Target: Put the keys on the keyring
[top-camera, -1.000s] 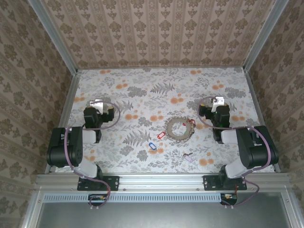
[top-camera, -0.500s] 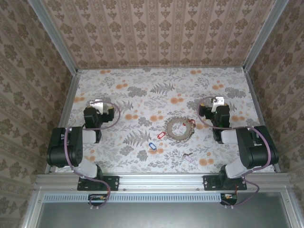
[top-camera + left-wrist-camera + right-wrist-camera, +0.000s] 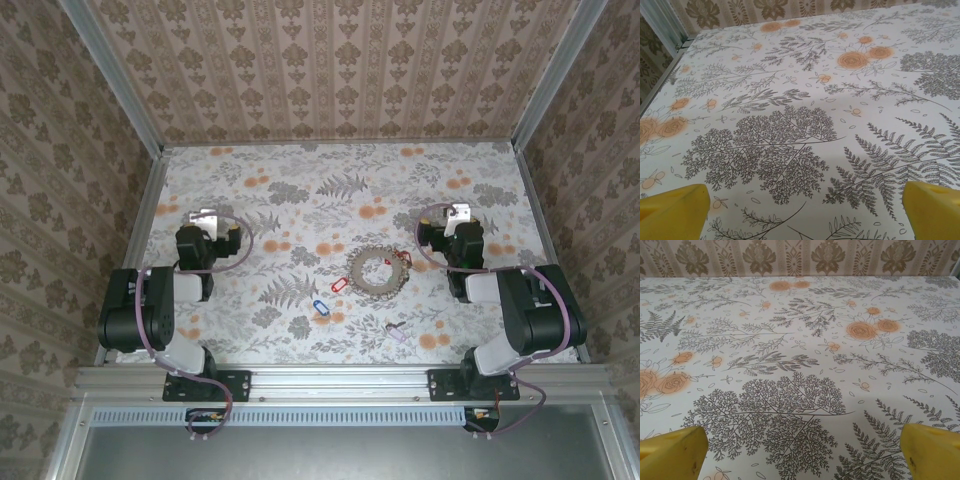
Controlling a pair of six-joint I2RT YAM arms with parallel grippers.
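Table (image 3: 300, 190): flat top covered in a floral print of grey ferns and orange blooms, with patterned walls (image 3: 340, 70) on three sides.

Left arm (image 3: 150, 305): folded at the near left. Left gripper (image 3: 205, 217) points toward the far wall over bare print, well apart from all task items. In the left wrist view its two yellow fingers (image 3: 672, 212) sit at opposite bottom corners, spread wide. There is only cloth between them; they hold nothing and touch nothing.

Right arm (image 3: 530, 310): folded at the near right. Right gripper (image 3: 459, 212) also faces the far wall, to the right of the keyring and apart from it. In the right wrist view the yellow fingers (image 3: 675, 452) are likewise at the bottom corners, fully spread, with nothing between them but printed fern.

Keyring (image 3: 378, 270): a grey saw-toothed circle lying flat near the table centre, between the two arms and closer to the right one.

Keys, all loose on the cloth:
- red-tagged key (image 3: 337, 287) lies just beside the ring's left edge
- another red-tagged key (image 3: 351, 283) lies at the ring's upper-right edge; I cannot tell whether it touches the ring
- blue-tagged key (image 3: 320, 307) lies nearer the bases, left of the ring
- purple-tagged key (image 3: 397, 331) lies near the front edge, below the ring
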